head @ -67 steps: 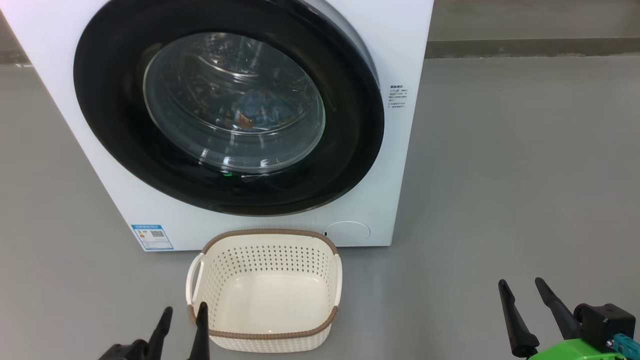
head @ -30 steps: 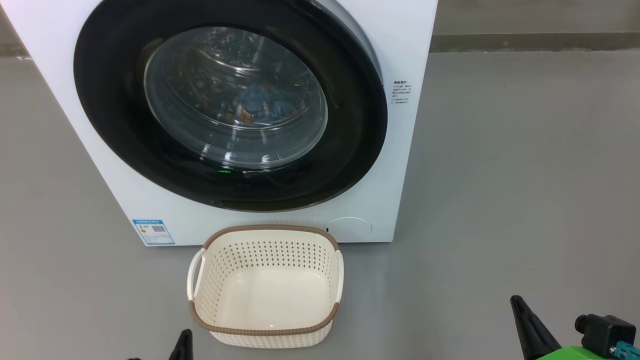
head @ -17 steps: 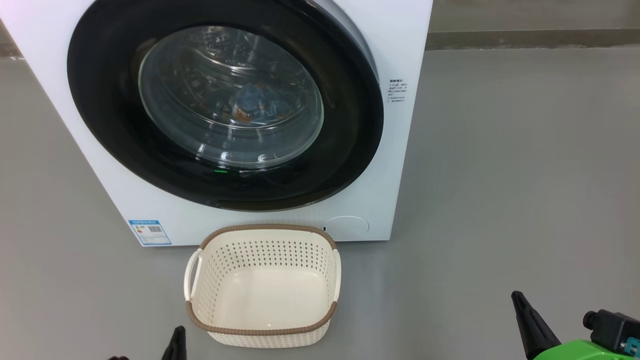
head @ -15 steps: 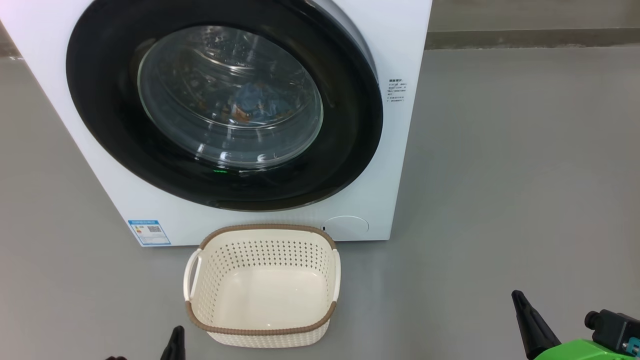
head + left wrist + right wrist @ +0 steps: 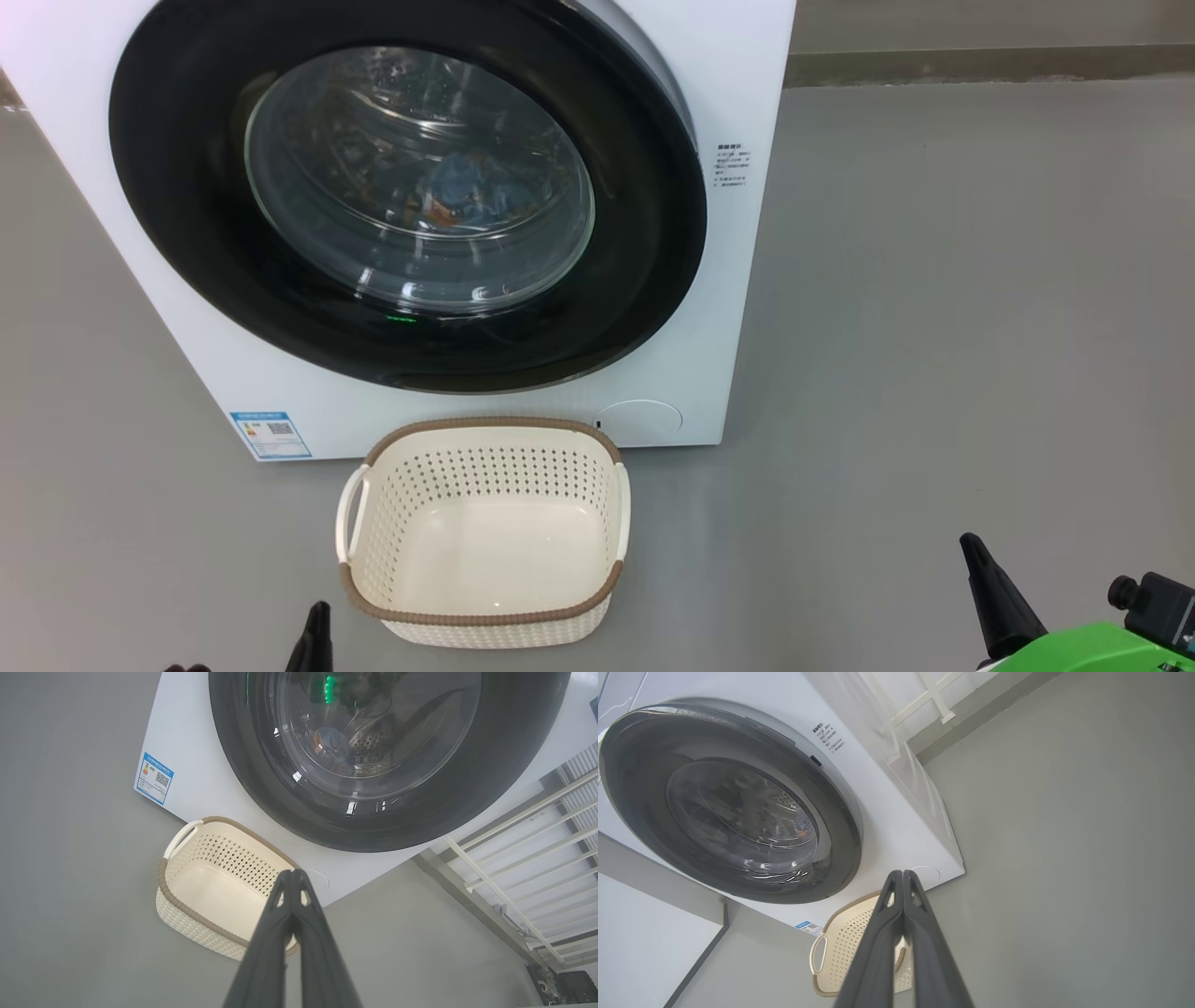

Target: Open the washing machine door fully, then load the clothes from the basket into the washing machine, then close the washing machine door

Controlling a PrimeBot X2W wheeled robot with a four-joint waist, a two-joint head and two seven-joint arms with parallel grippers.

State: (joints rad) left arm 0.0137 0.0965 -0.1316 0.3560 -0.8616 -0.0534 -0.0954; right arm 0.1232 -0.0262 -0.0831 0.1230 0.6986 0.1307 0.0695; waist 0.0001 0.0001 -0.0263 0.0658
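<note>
The white washing machine (image 5: pixel 233 373) stands on a grey floor (image 5: pixel 934 327), with a blue label (image 5: pixel 271 435) at the lower left corner of its front. The washing machine door (image 5: pixel 644 261), a glossy black ring around a bulging glass window, lies shut flat against the front. Just before the machine, below the door, the cream basket (image 5: pixel 485 431) sits upright on the floor, its brown rim close to the machine's base and its smooth bottom showing in full. The clothes (image 5: pixel 467 191), a small light blue bundle with orange-brown specks, lie inside the drum, seen through the glass. The left gripper (image 5: pixel 293 877) hangs just beside the basket's near left corner, fingers pressed together on nothing. The right gripper (image 5: pixel 902 877) is well off to the basket's right, its fingers likewise closed and empty.
</note>
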